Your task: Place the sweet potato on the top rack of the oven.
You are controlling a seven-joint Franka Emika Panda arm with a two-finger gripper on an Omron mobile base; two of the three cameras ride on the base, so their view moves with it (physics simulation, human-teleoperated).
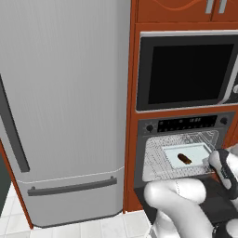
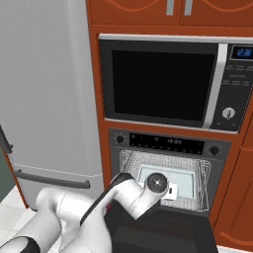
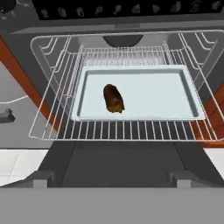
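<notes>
- We see the arm (image 1: 179, 197) at the lower right of the left base view: smooth, glossy white rounded shells.
- Dark grey to black bands mark its joints, one at the right edge of that frame.
- In the right base view, at lower centre, a white link ends in a round grey cap (image 2: 157, 183) with a dark rim.
- A black strip runs along that link's side.

The arm (image 2: 133, 195) hides the tray's (image 2: 185, 180) front left corner in the right base view
</notes>
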